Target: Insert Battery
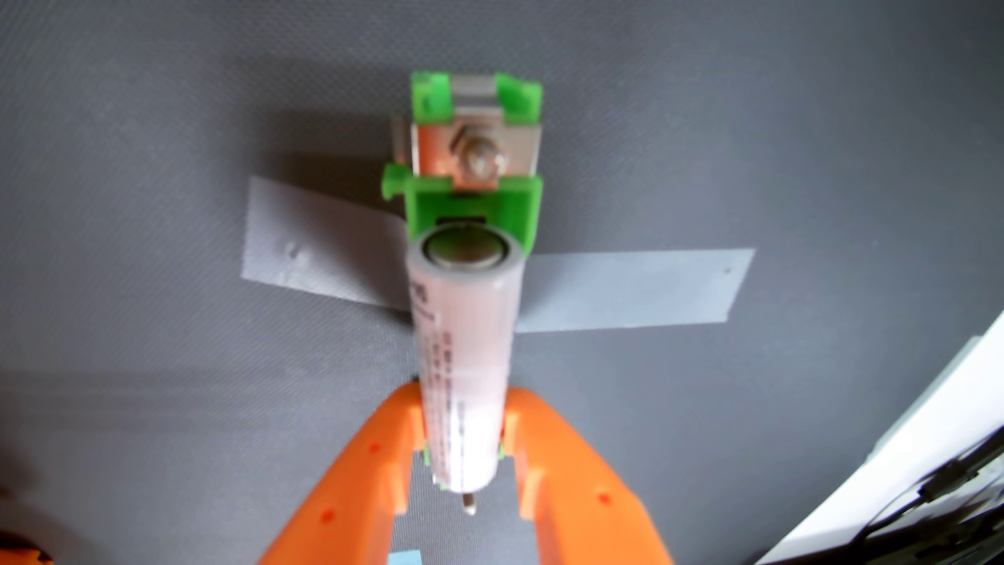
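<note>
A pale pink cylindrical battery point(462, 326) runs lengthwise up the middle of the wrist view, its metal end face toward the far end. My orange gripper point(462, 405) is shut on its near half, one finger pressing each side. A green battery holder point(472, 212) with a metal contact plate and bolt point(478, 155) lies under and beyond the battery, taped to the grey mat. Small green bits of the holder point(428, 459) and a metal tab point(468, 502) show at the battery's near end. I cannot tell whether the battery is seated or held just above the holder.
Strips of grey tape point(625, 288) run out left and right from the holder across the dark grey mat point(163, 136). A white object with black cables point(923, 467) fills the lower right corner. A small blue patch point(405, 557) lies at the bottom edge.
</note>
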`<act>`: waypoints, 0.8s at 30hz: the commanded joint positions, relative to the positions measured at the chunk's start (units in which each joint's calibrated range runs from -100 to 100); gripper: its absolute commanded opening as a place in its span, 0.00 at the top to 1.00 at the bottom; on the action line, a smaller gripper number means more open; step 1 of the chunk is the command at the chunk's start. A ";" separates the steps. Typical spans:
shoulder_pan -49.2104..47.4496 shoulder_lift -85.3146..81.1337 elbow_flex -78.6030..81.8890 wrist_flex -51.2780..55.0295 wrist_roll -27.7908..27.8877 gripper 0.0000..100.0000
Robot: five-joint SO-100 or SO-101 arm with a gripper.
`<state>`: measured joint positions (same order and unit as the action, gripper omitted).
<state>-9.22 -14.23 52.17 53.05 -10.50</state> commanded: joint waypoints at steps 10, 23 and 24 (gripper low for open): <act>0.36 -0.82 -0.44 0.37 -1.40 0.98; -0.11 -0.82 -0.44 0.88 -1.35 0.86; -0.11 -0.82 -0.35 0.88 -1.35 0.85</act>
<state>-9.22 -14.23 52.17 53.89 -11.78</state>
